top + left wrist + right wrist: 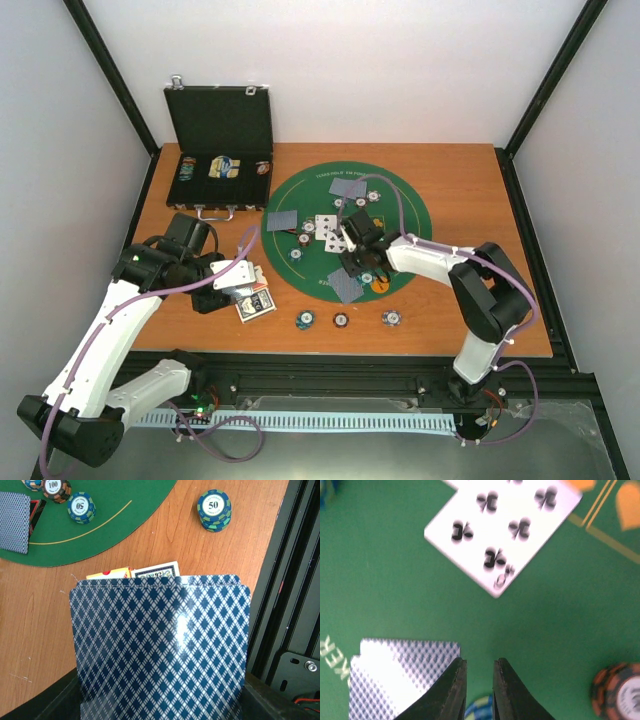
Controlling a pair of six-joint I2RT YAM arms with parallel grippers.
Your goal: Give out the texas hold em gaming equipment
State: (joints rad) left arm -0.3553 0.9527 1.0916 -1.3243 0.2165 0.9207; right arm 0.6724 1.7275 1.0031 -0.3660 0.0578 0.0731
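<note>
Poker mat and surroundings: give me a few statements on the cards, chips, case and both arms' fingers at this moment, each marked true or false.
1. The left fingers grip a stack of blue-backed cards. True.
2. The black case is shut. False: its lid stands open.
3. A face-up clubs card lies on the green mat. True.
4. The right fingers clamp a card. False: they hang a narrow gap apart over the mat, with nothing between them.
5. No chips sit off the mat. False: three chip stacks sit on the bare wooden table, on the arms' side of the mat.
</note>
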